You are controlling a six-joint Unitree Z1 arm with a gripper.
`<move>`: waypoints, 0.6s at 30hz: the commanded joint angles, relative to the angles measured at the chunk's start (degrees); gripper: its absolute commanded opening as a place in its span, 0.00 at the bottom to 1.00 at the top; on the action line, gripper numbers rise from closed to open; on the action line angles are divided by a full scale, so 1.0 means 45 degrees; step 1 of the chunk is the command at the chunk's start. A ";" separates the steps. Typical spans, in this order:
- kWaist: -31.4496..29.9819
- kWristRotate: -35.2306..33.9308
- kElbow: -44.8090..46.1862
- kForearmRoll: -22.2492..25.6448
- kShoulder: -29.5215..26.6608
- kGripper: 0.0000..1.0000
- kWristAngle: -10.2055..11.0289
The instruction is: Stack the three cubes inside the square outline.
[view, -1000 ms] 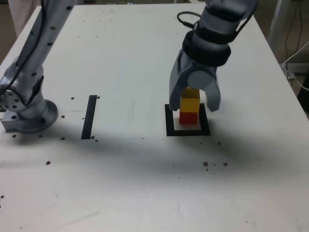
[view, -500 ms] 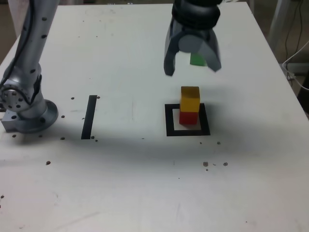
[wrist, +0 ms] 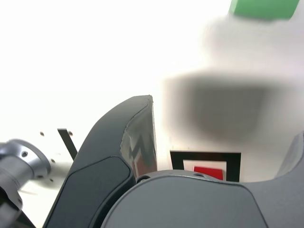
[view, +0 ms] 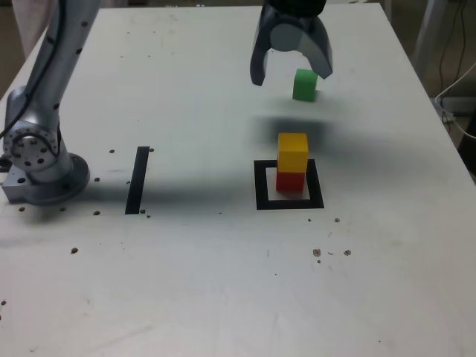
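Note:
A yellow cube [view: 292,151] sits on a red cube [view: 290,181] inside the black square outline [view: 288,202]. The green cube [view: 305,84] lies alone on the table farther back. My gripper [view: 291,71] hangs open above the table, just to the exterior view's left of the green cube, with nothing between its jaws. In the wrist view a dark finger [wrist: 137,137] fills the foreground, the square outline [wrist: 205,156] with the red cube [wrist: 208,173] shows behind it, and the green cube [wrist: 264,8] is cut by the frame edge.
A straight black line strip [view: 137,179] lies on the white table to the exterior view's left. The arm's grey base [view: 41,167] stands at the left edge. Small dark specks dot the tabletop. Cables hang past the table's right edge.
The gripper let go of the yellow cube on the red one, opened wide, rose and moved back toward the green cube.

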 commanded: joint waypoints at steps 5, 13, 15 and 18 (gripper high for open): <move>0.0714 0.1162 -0.1015 0.0188 0.0859 0.98 0.0115; 0.1081 0.2006 -0.2417 0.0727 0.1798 0.96 0.0015; 0.1146 0.2154 -0.2757 0.0883 0.2037 0.95 -0.0062; 0.1273 0.2363 -0.3159 0.1058 0.2398 0.94 -0.0224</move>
